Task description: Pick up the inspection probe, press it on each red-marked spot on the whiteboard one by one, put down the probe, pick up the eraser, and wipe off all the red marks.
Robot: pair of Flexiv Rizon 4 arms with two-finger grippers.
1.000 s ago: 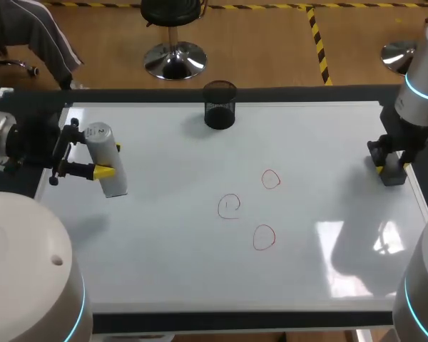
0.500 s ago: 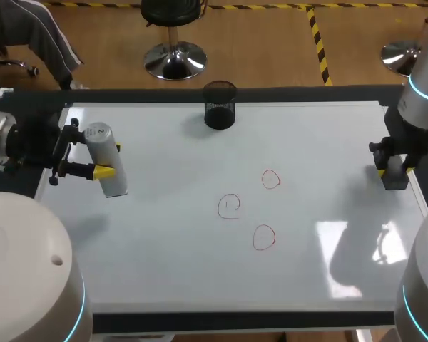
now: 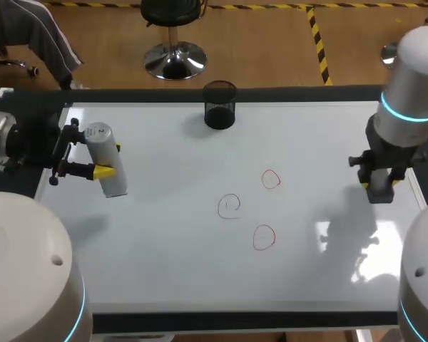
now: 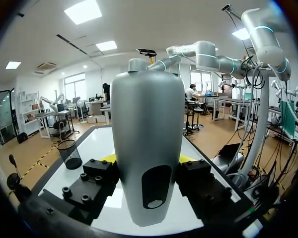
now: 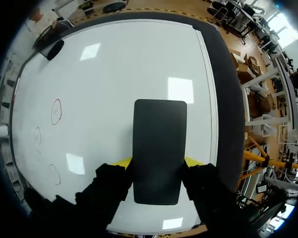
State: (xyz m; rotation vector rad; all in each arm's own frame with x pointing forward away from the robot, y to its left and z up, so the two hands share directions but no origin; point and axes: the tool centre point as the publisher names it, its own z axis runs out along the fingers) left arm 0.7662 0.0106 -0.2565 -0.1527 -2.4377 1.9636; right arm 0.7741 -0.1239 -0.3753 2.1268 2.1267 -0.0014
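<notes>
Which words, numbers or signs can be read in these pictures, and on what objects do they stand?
None can be read.
The inspection probe carries a small dark mark on its top end, too small to read.
The red marks on the whiteboard are loops, not letters.

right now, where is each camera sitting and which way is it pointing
Head view: fixed above and behind the robot, looking down on the whiteboard; shows the left end effector gripping the probe and the right end effector gripping the eraser.
Left wrist view: on the left wrist, looking along the fingers over the board; probe between its fingers.
Right wrist view: on the right wrist, looking down at the board past the eraser.
Shared: head and right wrist views both show the three red marks.
</notes>
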